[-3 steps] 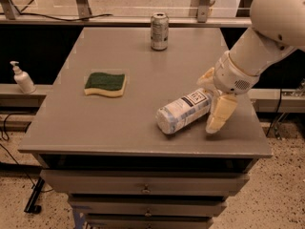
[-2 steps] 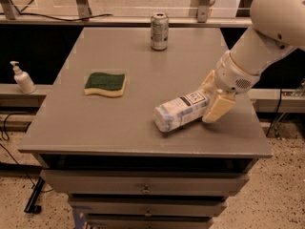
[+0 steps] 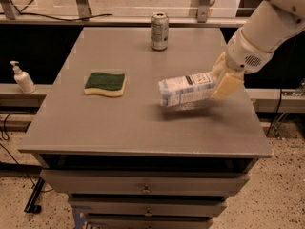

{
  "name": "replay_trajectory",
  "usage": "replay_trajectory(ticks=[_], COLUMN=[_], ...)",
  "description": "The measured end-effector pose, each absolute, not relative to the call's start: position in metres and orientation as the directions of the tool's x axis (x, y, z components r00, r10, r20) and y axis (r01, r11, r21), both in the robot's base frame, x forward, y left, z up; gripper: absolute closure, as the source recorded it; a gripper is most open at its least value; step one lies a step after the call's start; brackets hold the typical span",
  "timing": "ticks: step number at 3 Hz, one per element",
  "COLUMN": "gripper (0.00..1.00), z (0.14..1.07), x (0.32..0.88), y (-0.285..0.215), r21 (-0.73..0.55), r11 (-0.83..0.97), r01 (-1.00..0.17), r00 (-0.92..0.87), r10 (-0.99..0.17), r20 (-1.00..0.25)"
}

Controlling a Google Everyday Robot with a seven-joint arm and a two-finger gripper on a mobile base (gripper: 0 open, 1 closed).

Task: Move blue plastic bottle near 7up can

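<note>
Camera view: I looked down on a grey table [image 3: 119,123] from its front, with drawers below the top.
Gripper: the gripper [image 3: 223,78] hung over the right part of the table, on a white arm reaching in from the upper right.
Grip: its tan fingers [image 3: 229,86] were clamped on one end of the blue plastic bottle [image 3: 186,90], one in front of it and one behind.
Bottle: it was held on its side and, judging by the shadow beneath it, sat just clear of the tabletop.
Long axis: it ran roughly left to right, with the free end pointing left, away from the gripper.
Can: the 7up can [image 3: 159,31] stood upright near the far edge, about mid-width, well apart from the bottle.
Key relation: the can lay beyond the bottle and a little left of it, so the bottle's free end was nearer the can than the gripper was.
Next move: I judged it needed a carry toward the far edge, and the leading free end could knock the can over.
Bystanders: a green-and-yellow sponge [image 3: 106,83] lay left of the bottle, and a white pump dispenser [image 3: 21,78] stood off the table's left side.
</note>
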State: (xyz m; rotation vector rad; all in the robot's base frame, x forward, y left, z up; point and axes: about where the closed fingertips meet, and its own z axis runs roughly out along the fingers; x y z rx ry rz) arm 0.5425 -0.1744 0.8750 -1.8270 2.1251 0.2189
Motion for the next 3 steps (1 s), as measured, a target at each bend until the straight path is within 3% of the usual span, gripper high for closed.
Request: replay_trajectory(ticks=[1, 3], gripper=[1.00, 1.00], z=[0.8789, 0.8821], x=[0.5450, 0.5536], y=[-0.1752, -0.1737], r21=[-0.103, -0.141], r11=[0.177, 0.165], r01=[-0.979, -0.976], r00=[-0.131, -0.107], r10=[-0.929, -0.931], r20=[-0.347, -0.348])
